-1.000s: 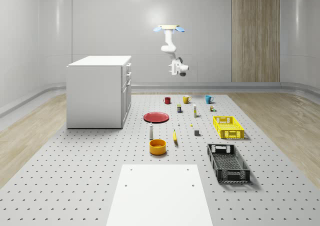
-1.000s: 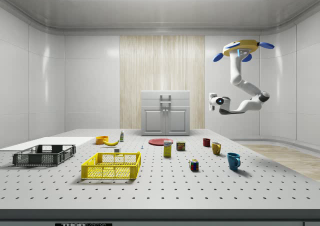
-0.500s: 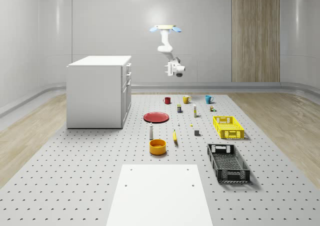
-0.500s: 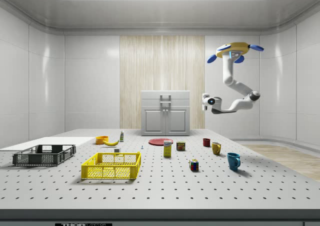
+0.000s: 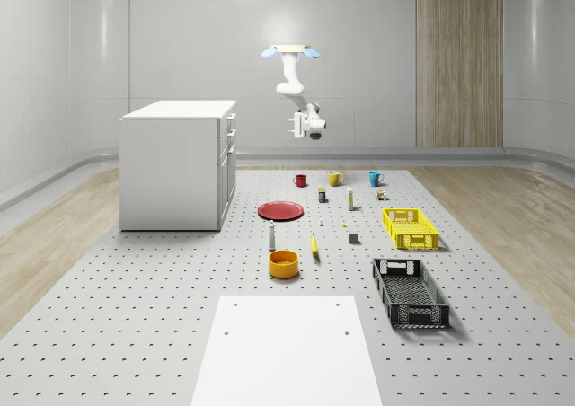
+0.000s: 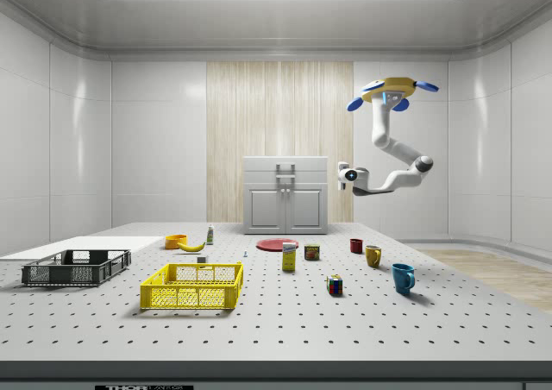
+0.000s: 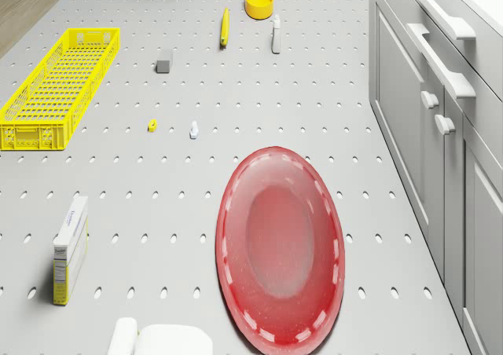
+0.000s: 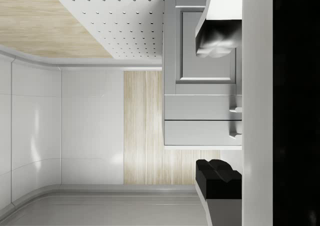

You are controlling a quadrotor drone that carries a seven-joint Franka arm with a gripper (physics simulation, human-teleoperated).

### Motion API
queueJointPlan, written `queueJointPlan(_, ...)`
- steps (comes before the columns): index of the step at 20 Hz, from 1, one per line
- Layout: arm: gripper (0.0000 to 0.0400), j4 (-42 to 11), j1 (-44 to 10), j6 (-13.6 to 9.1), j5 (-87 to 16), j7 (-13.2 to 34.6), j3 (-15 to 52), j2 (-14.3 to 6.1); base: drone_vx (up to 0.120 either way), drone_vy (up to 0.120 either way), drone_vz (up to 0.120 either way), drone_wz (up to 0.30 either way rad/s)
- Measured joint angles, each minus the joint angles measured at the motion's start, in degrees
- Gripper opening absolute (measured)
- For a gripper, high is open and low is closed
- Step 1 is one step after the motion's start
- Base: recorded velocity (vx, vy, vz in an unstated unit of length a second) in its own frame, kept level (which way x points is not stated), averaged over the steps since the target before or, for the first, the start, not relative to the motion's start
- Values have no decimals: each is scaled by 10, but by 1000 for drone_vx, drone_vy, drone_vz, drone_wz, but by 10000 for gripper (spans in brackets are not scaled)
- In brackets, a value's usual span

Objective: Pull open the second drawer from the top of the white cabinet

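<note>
Drone [image 5: 288, 52] hovers high above the far end of the pegboard table [image 5: 135, 316], gripper [image 6: 343, 173] held in the air well away from the white cabinet's [image 5: 175, 163] front.

In the side view the arm bends down from the drone and reaches toward the cabinet, the gripper level with its upper drawers and apart from them. The wrist view shows both fingers [image 8: 218, 35] spread wide with nothing between them, facing the second drawer [image 8: 200, 107], which sits shut. The drone view looks down on the red plate [image 7: 280, 245] beside the cabinet front, with the drawer handle [image 7: 441, 61] near it and the yellow crate [image 7: 59, 88] well apart.
</note>
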Motion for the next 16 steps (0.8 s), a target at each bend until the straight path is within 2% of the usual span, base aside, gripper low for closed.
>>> queueJointPlan(10,300,-3,22,20,-16,13,-8,-21,120,-120,0,0)
queueJointPlan(15,300,-4,31,29,-23,19,-12,-31,120,-120,96,0)
queueJointPlan(16,300,-4,33,30,-25,21,-12,-33,120,-120,0,0)
